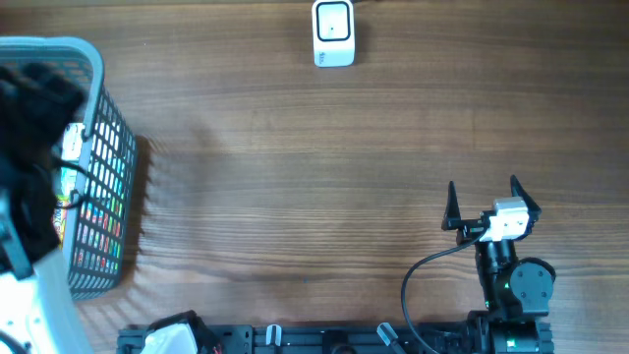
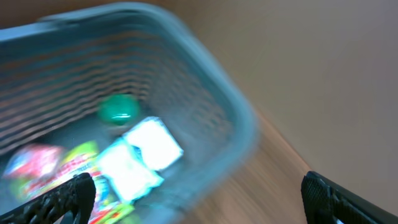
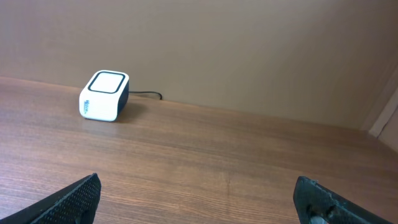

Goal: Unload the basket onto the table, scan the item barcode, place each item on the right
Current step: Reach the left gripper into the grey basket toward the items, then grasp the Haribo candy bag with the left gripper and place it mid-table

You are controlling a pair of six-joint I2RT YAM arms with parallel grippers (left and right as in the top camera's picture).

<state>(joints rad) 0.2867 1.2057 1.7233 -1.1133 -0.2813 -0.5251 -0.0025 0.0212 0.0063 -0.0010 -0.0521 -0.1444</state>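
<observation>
A white barcode scanner [image 1: 333, 32] stands at the far edge of the table, also seen in the right wrist view as the scanner [image 3: 104, 95] with its cable behind it. Several items lie in a grey wire basket [image 1: 96, 74] at the left: a green round thing [image 2: 118, 109], white packets [image 2: 152, 143] and colourful packets [image 2: 37, 163]. My left gripper [image 2: 199, 194] hangs open above the basket's far part, holding nothing; that view is blurred. My right gripper [image 1: 482, 202] stands open over bare wood at the front right, its fingers [image 3: 81, 196] wide apart and empty.
The basket's rim [image 2: 236, 106] rises around the items. The left arm [image 1: 29, 147] covers part of the basket from above. A beige wall [image 3: 249, 50] stands behind the scanner. The arm bases [image 1: 324, 339] line the front edge.
</observation>
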